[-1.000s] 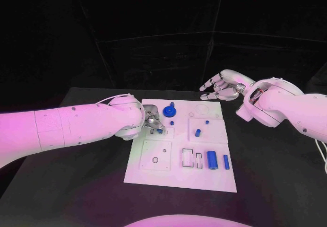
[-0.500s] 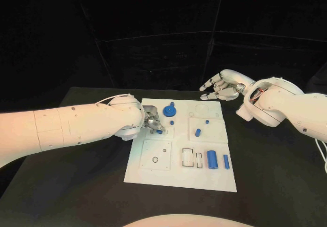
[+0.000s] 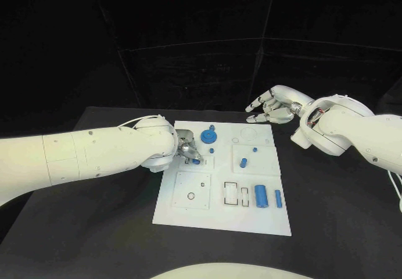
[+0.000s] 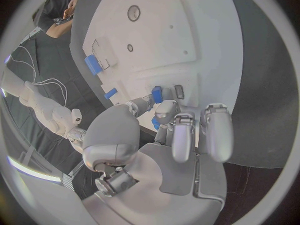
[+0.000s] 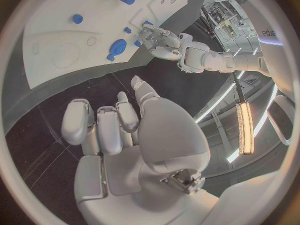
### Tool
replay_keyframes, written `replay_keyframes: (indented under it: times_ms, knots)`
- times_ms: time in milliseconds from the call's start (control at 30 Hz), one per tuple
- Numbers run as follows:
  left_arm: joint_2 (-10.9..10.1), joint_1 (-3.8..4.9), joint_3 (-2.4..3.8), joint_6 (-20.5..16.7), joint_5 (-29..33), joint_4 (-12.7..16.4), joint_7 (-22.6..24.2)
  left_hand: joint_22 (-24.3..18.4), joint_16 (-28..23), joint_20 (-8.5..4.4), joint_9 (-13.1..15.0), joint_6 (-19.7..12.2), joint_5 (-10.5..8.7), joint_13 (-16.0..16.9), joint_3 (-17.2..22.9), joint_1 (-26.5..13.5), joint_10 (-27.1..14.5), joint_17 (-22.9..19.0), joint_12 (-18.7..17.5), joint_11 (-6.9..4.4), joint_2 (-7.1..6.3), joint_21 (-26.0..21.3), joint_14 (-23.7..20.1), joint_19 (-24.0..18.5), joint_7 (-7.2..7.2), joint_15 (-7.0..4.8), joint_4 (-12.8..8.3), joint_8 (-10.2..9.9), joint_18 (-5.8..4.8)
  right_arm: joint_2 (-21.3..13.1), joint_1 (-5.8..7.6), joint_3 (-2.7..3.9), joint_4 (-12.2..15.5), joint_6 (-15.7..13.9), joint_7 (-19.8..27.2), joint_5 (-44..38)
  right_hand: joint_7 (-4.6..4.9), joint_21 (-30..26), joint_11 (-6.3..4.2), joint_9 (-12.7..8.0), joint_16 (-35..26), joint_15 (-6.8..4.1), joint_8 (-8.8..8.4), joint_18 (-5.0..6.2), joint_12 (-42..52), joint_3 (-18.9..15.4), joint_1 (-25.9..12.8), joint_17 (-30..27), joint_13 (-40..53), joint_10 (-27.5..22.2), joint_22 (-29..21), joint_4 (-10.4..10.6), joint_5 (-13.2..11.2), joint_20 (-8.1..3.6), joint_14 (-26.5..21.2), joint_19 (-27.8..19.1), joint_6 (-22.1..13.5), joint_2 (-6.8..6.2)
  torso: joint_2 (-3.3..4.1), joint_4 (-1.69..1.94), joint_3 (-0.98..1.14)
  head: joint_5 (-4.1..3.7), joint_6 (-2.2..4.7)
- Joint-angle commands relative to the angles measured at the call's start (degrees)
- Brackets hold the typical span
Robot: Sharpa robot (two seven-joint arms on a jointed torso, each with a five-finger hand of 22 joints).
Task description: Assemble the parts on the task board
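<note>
The white task board [image 3: 219, 215] lies in the middle of the table. My left hand [image 3: 186, 152] rests over its left side and pinches a small blue part [image 3: 196, 161] at its fingertips; in the left wrist view that small blue part [image 4: 157, 93] sits between the fingers [image 4: 166, 110] beside a dark slot [image 4: 179, 91]. A round blue part [image 3: 208, 137] stands near the far edge, and a blue cylinder [image 3: 261, 196] and a thin blue bar [image 3: 278, 199] lie at the near right. My right hand [image 3: 269, 107] hovers beyond the board's far edge, fingers curled and holding nothing.
Small blue pegs [image 3: 243, 163] stand in the board's right half, with another peg [image 3: 211, 150] near the left hand. Two rectangular recesses [image 3: 230, 194] are beside the cylinder. The black table [image 3: 100, 232] surrounds the board. The right wrist view shows the board [image 5: 56, 45] and my left hand [image 5: 159, 37].
</note>
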Motion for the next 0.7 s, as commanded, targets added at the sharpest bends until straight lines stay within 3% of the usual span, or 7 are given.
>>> replay_keyframes:
  times_ms: [33,233,333,700]
  knots:
    - [0.1,-0.18,-0.18,1.6,-0.3,-0.4,-1.0,0.7,0.2,-0.44,-0.1,0.7,-0.1,0.2,-0.9,-1.7,0.6,15.1,0.4,-0.12,-0.22,0.4,6.0,0.8,-0.08,-0.46,0.2,0.2,-0.56,0.1,0.12,0.04,0.0,0.3,0.1,-0.1,0.0,-0.3,-0.14,0.0,-0.4,-0.34,0.18,1.09,-0.3,-0.4,-0.2,-0.3,-0.1,-0.3,-0.2,0.1,-0.2,0.03,1.7,-0.4,0.2,0.04,0.02,-0.05,0.03,0.05,-0.02]
    - [0.4,-0.18,-0.18,1.2,-0.3,-0.9,-1.1,1.1,0.2,-0.55,-0.2,1.6,-0.22,0.7,-6.0,-4.3,0.9,15.1,0.9,-0.21,-0.61,0.5,6.0,1.0,-0.18,-0.54,3.2,0.3,-0.63,0.1,0.12,0.04,0.1,0.3,0.0,-0.1,0.0,-0.4,-0.14,0.0,-0.6,-0.34,0.19,1.16,-0.6,-0.4,-0.2,-0.6,-0.4,-0.5,-0.5,0.1,-0.2,0.03,1.6,-0.6,0.2,0.04,0.06,-0.08,0.05,0.07,-0.07]
    - [0.5,-0.18,-0.18,0.8,-0.3,-1.2,-1.1,1.3,0.2,-0.63,-0.3,1.9,-0.13,0.9,-9.1,-4.6,1.0,15.1,1.1,-0.29,-0.15,0.6,6.0,1.1,-0.31,-0.64,4.4,0.3,-0.67,0.1,0.12,0.04,0.1,0.4,-0.1,-0.1,0.0,-0.4,-0.14,-0.1,-0.7,-0.34,0.19,1.18,-0.7,-0.4,-0.2,-0.8,-0.5,-0.5,-0.6,0.1,-0.2,0.02,1.6,-0.7,0.2,0.05,0.0,-0.03,0.02,0.02,-0.06]
    - [1.1,-0.17,-0.17,0.3,-0.3,-1.5,-1.0,1.7,0.2,-0.79,-0.3,2.4,-0.06,1.0,-14.8,-3.8,1.1,15.1,1.3,-0.46,0.9,0.7,6.0,1.2,-0.51,-0.79,6.0,0.3,-0.73,0.1,0.12,0.04,0.1,0.7,-0.2,-0.1,0.0,-0.5,-0.14,-0.1,-0.8,-0.34,0.19,1.21,-0.7,-0.4,-0.2,-0.9,-0.6,-0.6,-0.8,0.1,-0.3,0.02,1.5,-0.8,0.2,0.06,-0.02,0.0,0.02,-0.14,-0.12]
